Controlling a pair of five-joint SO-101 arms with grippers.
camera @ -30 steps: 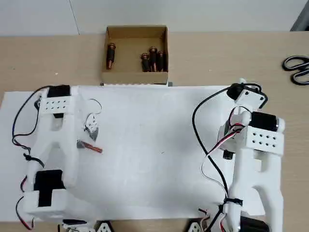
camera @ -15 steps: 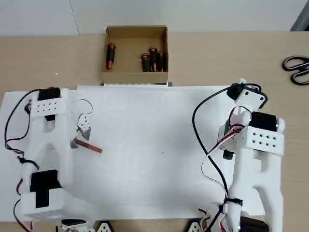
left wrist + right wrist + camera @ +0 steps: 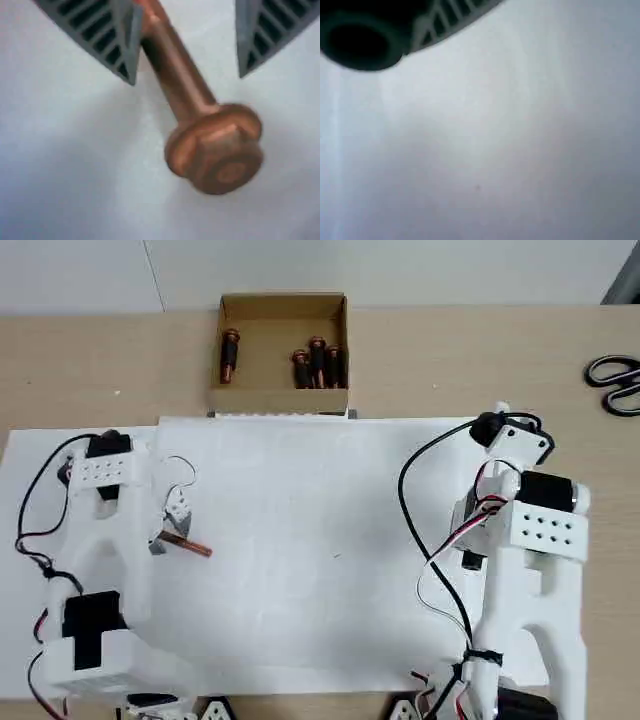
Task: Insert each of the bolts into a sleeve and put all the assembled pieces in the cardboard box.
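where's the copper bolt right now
In the high view the bolt lies on the left side of the white sheet, its shaft inside the open left gripper, well short of the cardboard box.

Layout as I see it from the high view: a sheet (image 3: pixel 320 580) lies on the surface (image 3: pixel 450 350). Behind the sheet's far edge stands the cardboard box (image 3: pixel 280 400), with one assembled piece (image 3: pixel 230 355) in its left part and a cluster (image 3: pixel 318 365) in its right. A bolt (image 3: pixel 195 548) lies on the sheet's left side, its shank between the spread fingers of my left gripper (image 3: pixel 168 528). Scissors (image 3: pixel 615 383) lie at the surface's far right.
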